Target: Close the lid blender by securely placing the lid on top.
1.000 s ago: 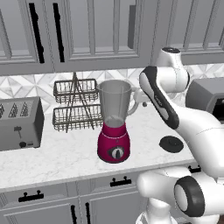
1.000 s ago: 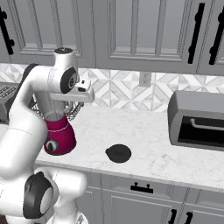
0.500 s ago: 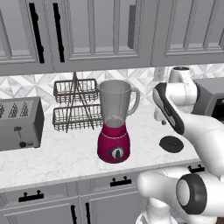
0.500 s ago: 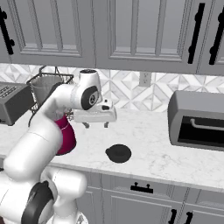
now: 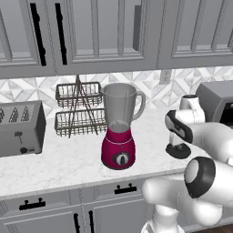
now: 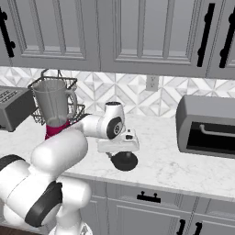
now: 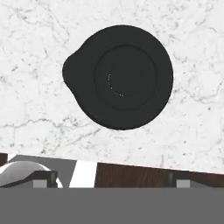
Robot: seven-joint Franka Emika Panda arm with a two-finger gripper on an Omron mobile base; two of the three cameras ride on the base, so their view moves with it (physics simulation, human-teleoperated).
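My tool [image 6: 122, 153] hangs just above the lid [image 7: 118, 76], pointing straight down at it; its fingers [image 7: 43, 178] stand spread wide, gripping nothing. The lid lies flat on the marble counter [image 7: 192, 122] near the front edge, raised centre up, with a small spout-like lip jutting to the left in the hand view. Further left along the counter stands the blender [image 5: 119, 125], upright, jar mouth uncovered, handle turned toward my arm. Behind it sits a wire rack [image 5: 78, 109], and a toaster [image 5: 20, 128] stands at far left.
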